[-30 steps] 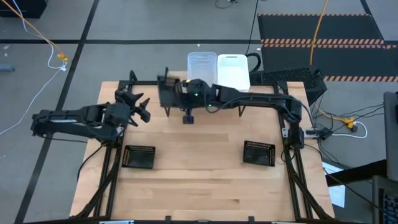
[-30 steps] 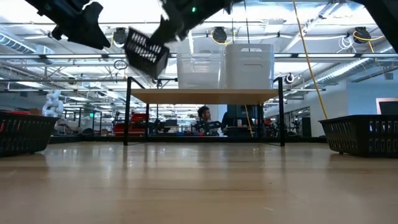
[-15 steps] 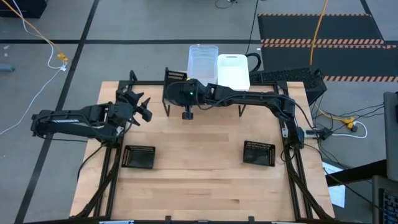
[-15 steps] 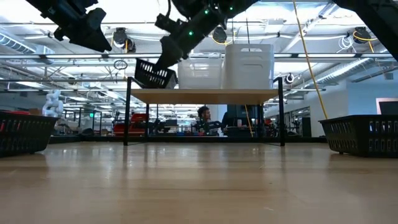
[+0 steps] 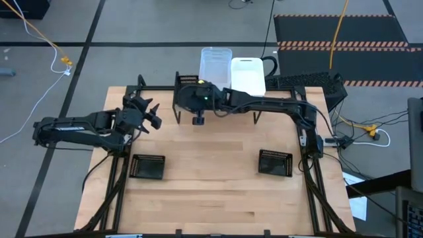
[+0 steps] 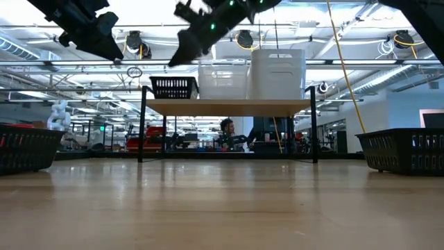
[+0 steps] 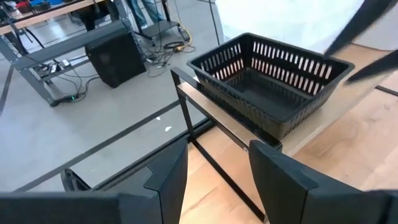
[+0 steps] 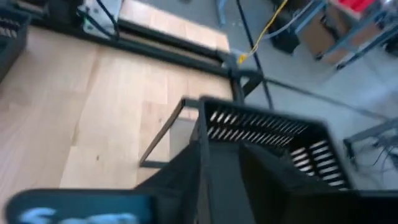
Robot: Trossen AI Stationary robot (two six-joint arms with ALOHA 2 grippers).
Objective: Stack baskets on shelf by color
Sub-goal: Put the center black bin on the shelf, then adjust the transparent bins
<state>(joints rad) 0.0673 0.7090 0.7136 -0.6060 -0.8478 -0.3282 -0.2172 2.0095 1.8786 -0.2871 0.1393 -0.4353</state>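
A black mesh basket (image 6: pixel 173 87) rests flat by its bottom on the left end of the light-wood shelf (image 6: pixel 229 107), next to a clear basket (image 5: pixel 215 63) and a white basket (image 5: pixel 248 74). My right gripper (image 6: pixel 177 57) hangs open just above the black basket's rim (image 8: pixel 261 127), clear of it in the low view. My left gripper (image 5: pixel 153 116) waits open in the air off the shelf's left end, and its wrist view looks at the same black basket (image 7: pixel 270 87).
Two more black mesh baskets stand on the tabletop, one at the near left (image 5: pixel 148 166) and one at the near right (image 5: pixel 275 162). Bare wood lies between them. The shelf's thin black legs (image 6: pixel 143 125) stand at the table's far edge.
My right gripper has carried the tilted black basket toward the table's far edge and down onto the shelf's left end. The basket has levelled and now rests there. The gripper has let go and risen a little above it.
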